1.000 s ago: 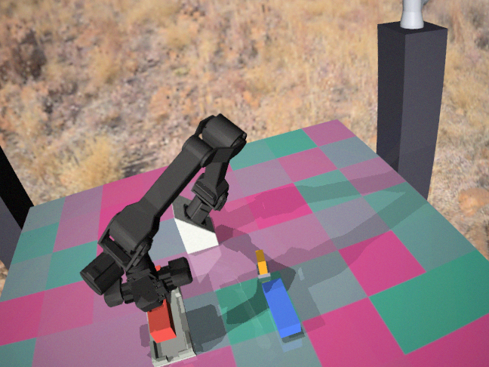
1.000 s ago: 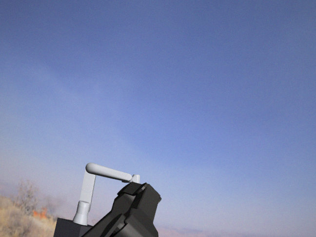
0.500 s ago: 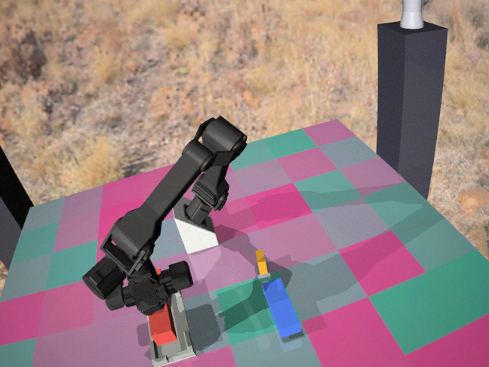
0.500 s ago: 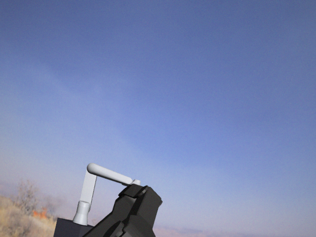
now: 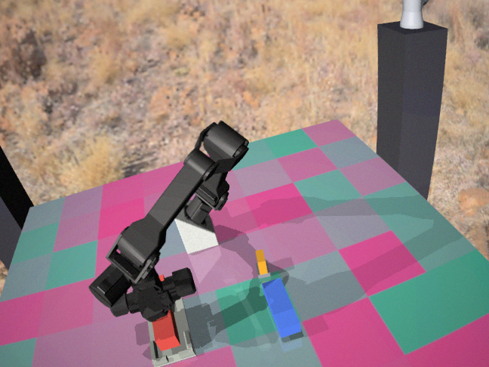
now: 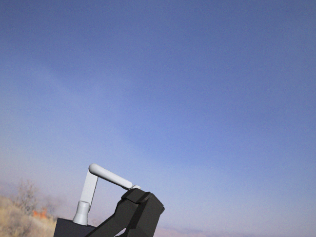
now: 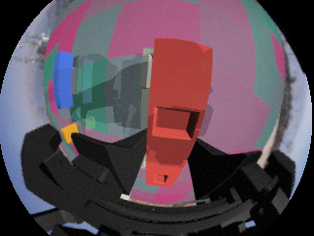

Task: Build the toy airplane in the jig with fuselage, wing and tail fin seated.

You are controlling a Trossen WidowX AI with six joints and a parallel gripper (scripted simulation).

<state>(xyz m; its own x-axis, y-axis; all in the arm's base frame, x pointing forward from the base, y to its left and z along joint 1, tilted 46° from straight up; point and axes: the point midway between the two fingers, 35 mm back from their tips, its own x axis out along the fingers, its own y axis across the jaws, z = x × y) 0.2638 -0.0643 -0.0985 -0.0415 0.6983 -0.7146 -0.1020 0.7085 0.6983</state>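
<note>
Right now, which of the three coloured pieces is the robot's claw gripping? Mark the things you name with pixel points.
The red block (image 5: 166, 331) (image 7: 181, 73), the only one between the gripper's (image 5: 152, 303) (image 7: 168, 151) fingers; the blue and orange ones are off to one side.
</note>
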